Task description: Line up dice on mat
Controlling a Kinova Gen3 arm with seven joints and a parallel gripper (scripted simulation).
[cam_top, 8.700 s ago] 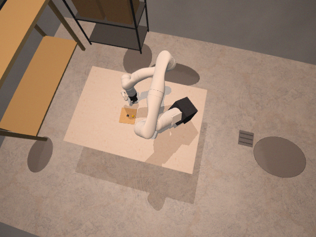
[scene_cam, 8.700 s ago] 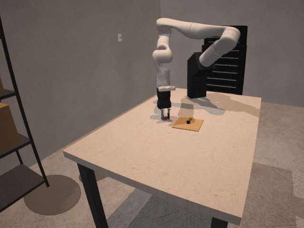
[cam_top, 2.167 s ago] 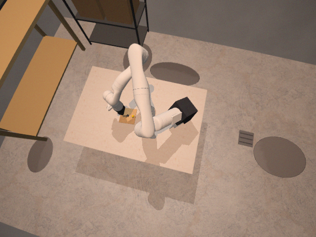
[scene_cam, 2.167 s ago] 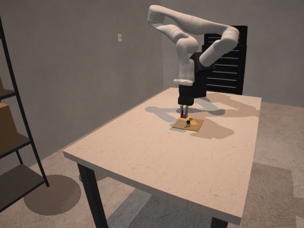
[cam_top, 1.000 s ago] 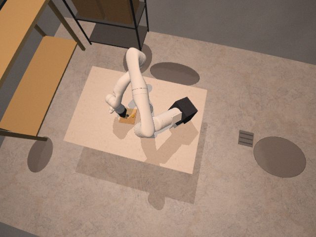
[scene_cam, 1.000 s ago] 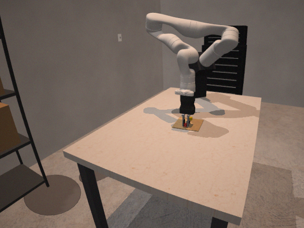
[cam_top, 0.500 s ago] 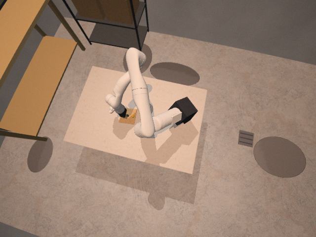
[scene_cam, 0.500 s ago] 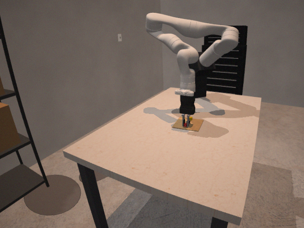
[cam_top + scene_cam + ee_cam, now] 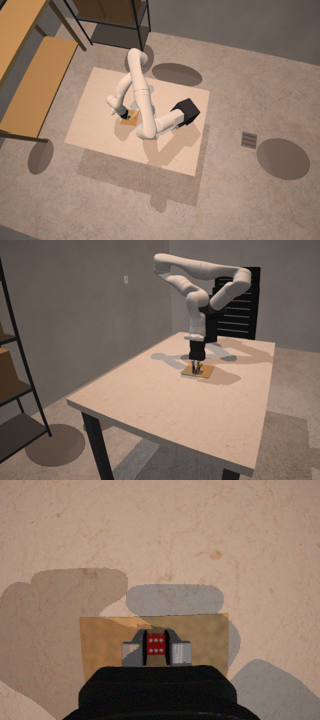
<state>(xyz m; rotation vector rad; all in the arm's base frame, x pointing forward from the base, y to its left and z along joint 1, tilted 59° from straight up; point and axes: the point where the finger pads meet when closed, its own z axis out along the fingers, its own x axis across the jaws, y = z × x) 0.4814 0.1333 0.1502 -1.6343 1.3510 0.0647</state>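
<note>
My gripper (image 9: 127, 118) (image 9: 195, 372) (image 9: 155, 642) points down, low over the tan mat (image 9: 129, 123) (image 9: 207, 371) (image 9: 102, 642), and is shut on the red die (image 9: 194, 371) (image 9: 156, 639). Its upper face shows six white pips. It is at the mat or just above it; I cannot tell which. The red die is hidden in the top view. A black die (image 9: 129, 117) stands on the mat beside the fingers, toward the base. A yellow die (image 9: 134, 117) (image 9: 200, 364) stands on the mat nearer the base. The pips of both are too small to read. The mat lies flat.
The robot's black base block (image 9: 189, 109) stands at one end of the table (image 9: 90, 103) (image 9: 155, 400). The arm arches above the table between base and mat. A dark shelf rack (image 9: 116, 34) and a wooden bench (image 9: 43, 85) stand beyond the table's edges.
</note>
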